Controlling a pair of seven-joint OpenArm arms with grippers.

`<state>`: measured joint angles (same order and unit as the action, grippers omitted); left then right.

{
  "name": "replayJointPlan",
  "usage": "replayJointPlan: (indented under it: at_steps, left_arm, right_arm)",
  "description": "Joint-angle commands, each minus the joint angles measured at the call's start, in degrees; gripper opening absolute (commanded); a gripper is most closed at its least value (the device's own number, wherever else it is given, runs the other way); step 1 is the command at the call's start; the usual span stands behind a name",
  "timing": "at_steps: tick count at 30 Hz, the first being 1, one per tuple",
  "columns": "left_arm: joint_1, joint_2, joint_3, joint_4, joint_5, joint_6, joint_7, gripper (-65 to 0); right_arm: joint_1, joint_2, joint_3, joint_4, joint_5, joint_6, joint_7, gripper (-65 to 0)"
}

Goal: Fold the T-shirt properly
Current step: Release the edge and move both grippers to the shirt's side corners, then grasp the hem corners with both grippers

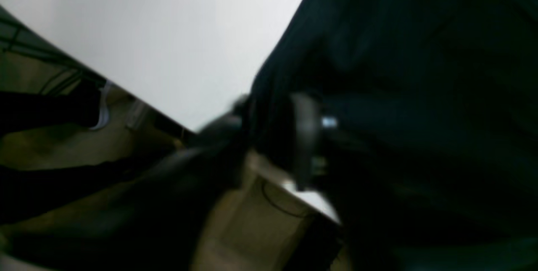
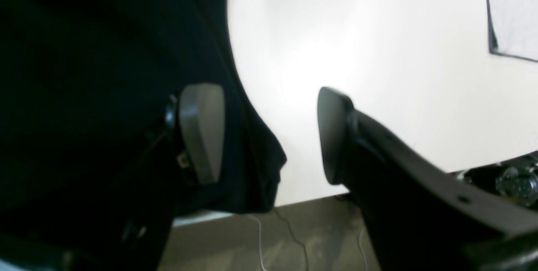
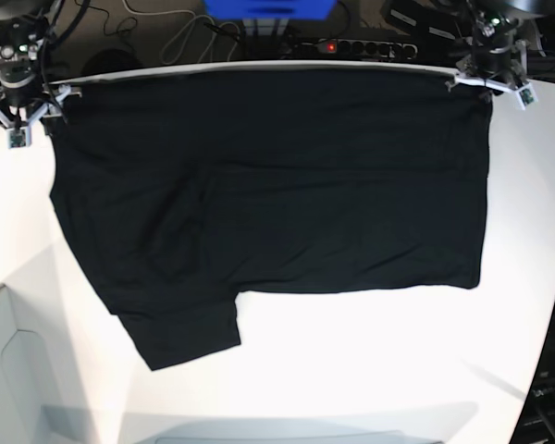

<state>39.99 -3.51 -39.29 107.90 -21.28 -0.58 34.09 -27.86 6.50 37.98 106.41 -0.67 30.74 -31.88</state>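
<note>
Base view: the T-shirt (image 3: 277,185) lies spread flat on the white surface (image 3: 370,370), plain black side up, its far edge running along the surface's far edge. One sleeve sticks out toward the near left. The right claw (image 3: 23,97) sits at the shirt's far left corner and the left claw (image 3: 486,79) at its far right corner; from here I cannot tell how their jaws stand.

Left wrist view: blurred. Dark cloth fills the right half, with bare surface to the upper left. The left claw (image 1: 273,132) straddles the shirt's edge at the rim of the surface; whether it pinches the cloth or has let go cannot be told.

Right wrist view: the right claw (image 2: 269,136) stands wide apart. One grey pad (image 2: 201,132) rests against the shirt's hem, the other pad over bare surface, with nothing gripped between them.
</note>
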Motion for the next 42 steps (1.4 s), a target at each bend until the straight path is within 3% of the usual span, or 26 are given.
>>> replayJointPlan:
  at_steps: [1, 3, 8, 14, 19, 24, 27, 33, 38, 42]
  left_arm:
    - [0.6, -0.5, -0.6, 1.4, 0.0, 0.2, -1.2, -37.9]
    - [0.7, -0.5, -0.7, 2.4, 0.0, 0.2, -1.2, -31.9]
    - [-0.2, -0.5, -0.8, 4.5, 0.0, 0.2, -1.6, -31.5]
    - [-6.7, -0.4, -3.9, 5.0, 0.0, 0.3, -1.1, -31.4]
    - [-13.1, -0.9, -7.2, 4.9, 0.6, 0.4, -0.7, -31.4]
    - [-23.0, -1.0, -10.5, 4.7, 0.7, 0.3, 6.5, -31.3]
    - [-28.3, -1.5, -11.2, 3.4, 0.7, 0.3, 8.9, -31.3]
    - [-36.4, -6.6, -7.4, -5.6, 0.7, 0.3, 8.9, -31.3]
    - [-42.4, -10.0, -3.7, -15.7, 0.7, 0.3, 8.9, -31.3]
    - [-46.8, -11.8, -1.2, -22.2, 0.7, 0.3, 8.7, -31.2]
  right_arm:
    - [0.9, 0.8, 0.5, 1.3, 0.5, 0.9, 1.2, -28.7]
    - [2.2, 0.8, 0.4, 1.6, 0.5, 1.0, 1.2, -28.7]
    - [9.8, 0.9, -0.3, 1.0, 0.4, 1.0, 1.2, -28.7]
    - [23.2, 3.1, -7.1, -3.9, 0.3, 0.8, 1.1, -28.7]
    - [35.5, 5.4, -12.7, -17.4, 0.2, 0.6, 1.2, -28.7]
    - [47.5, 7.3, -17.1, -35.8, 0.2, 0.6, 1.9, -28.7]
    - [52.9, 7.7, -18.9, -44.9, 0.2, 0.6, 5.3, -28.7]
    - [58.2, 7.7, -23.0, -59.2, 0.2, 0.4, 13.4, -28.7]
    - [58.6, 8.1, -23.0, -63.6, 0.2, -6.1, 19.0, -28.5]
    - [58.6, 8.4, -23.9, -64.0, 0.2, -7.8, 20.7, -28.5]
